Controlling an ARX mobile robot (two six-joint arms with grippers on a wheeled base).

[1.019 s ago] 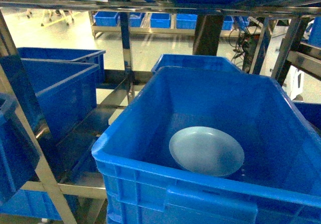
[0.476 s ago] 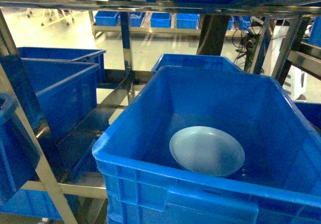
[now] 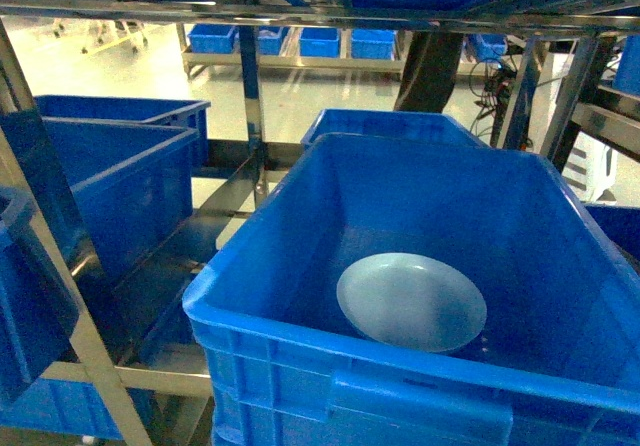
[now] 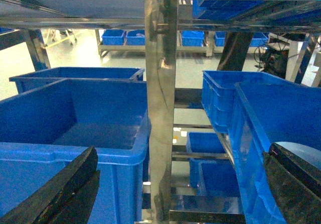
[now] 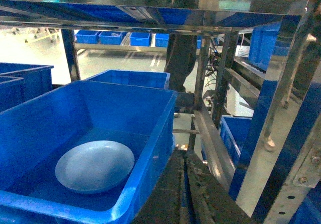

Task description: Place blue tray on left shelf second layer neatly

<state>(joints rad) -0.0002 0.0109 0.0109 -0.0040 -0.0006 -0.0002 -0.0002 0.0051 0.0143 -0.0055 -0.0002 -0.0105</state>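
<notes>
Lying crated, blue tray [image 3: 411,301] beyond jaws

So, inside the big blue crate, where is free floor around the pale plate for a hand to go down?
Around the blue tray, the crate floor is bare behind it and to its left. Toward the near wall it is tight: the tray lies close against it.

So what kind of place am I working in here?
Probably a warehouse or factory storeroom: steel racks hold large blue crates, more crates line a far shelf across an open polished floor. The blue tray lies inside the nearest crate.
</notes>
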